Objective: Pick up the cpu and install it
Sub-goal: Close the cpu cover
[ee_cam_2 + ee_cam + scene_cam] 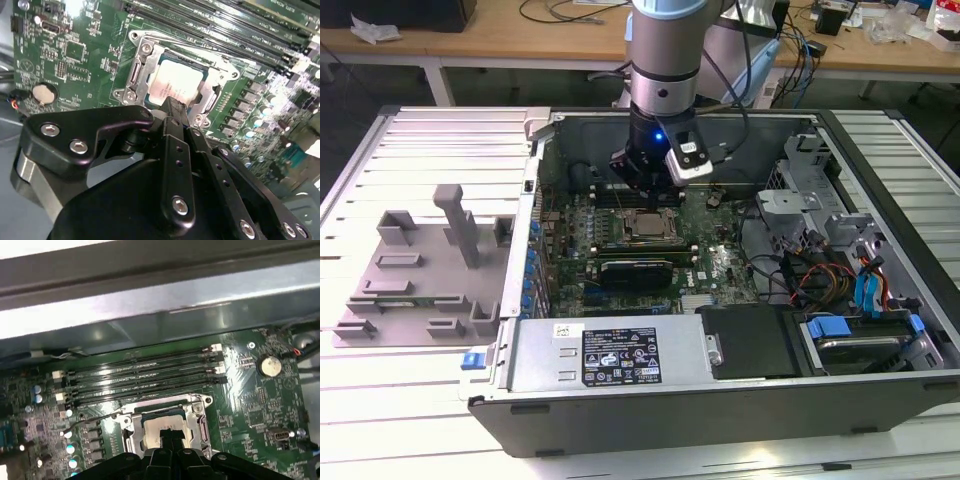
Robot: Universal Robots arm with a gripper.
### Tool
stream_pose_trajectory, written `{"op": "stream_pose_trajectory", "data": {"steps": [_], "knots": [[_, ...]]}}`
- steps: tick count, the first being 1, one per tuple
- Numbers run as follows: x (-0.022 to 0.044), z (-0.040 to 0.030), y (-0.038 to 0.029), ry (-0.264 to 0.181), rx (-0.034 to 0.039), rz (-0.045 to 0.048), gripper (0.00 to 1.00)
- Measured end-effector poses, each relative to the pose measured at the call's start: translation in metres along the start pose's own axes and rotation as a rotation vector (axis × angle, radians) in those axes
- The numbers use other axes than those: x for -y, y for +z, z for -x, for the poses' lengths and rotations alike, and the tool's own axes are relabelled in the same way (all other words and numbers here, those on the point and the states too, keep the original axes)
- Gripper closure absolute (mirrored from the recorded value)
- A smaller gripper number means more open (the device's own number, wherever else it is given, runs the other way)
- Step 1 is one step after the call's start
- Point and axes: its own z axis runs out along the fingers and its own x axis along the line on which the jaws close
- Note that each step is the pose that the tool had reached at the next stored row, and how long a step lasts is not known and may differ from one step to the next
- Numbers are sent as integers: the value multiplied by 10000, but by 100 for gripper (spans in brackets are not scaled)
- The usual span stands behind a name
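The cpu [646, 226] lies flat in the metal socket frame [616, 232] on the green motherboard inside the open computer case. Its silver top shows in both wrist views [172, 82] [161, 425]. My gripper [651, 196] hangs just above the cpu, inside the case. Both wrist views show the black fingertips pressed together over the chip's near edge [171, 103] [170, 434], with nothing between them. The socket frame [137, 75] [199, 412] surrounds the chip, and the fingers hide part of the chip's edge.
A grey plastic tray [415, 285] with upright blocks stands on the table at the exterior view's left. Memory slots [140, 372] run beside the socket. Drive cages and cables [840, 270] fill the case's right side. A black card [638, 270] sits near the socket.
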Motion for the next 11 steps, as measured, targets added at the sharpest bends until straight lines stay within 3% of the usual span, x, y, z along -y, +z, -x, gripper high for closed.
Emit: {"op": "stream_pose_trajectory", "data": {"steps": [6, 9, 11], "knots": [[1, 0, 6, -1219, -32, 19, 89], [12, 2, 16, -1480, -41, 21, 89], [63, 9, 30, -1552, -49, 22, 89]]}}
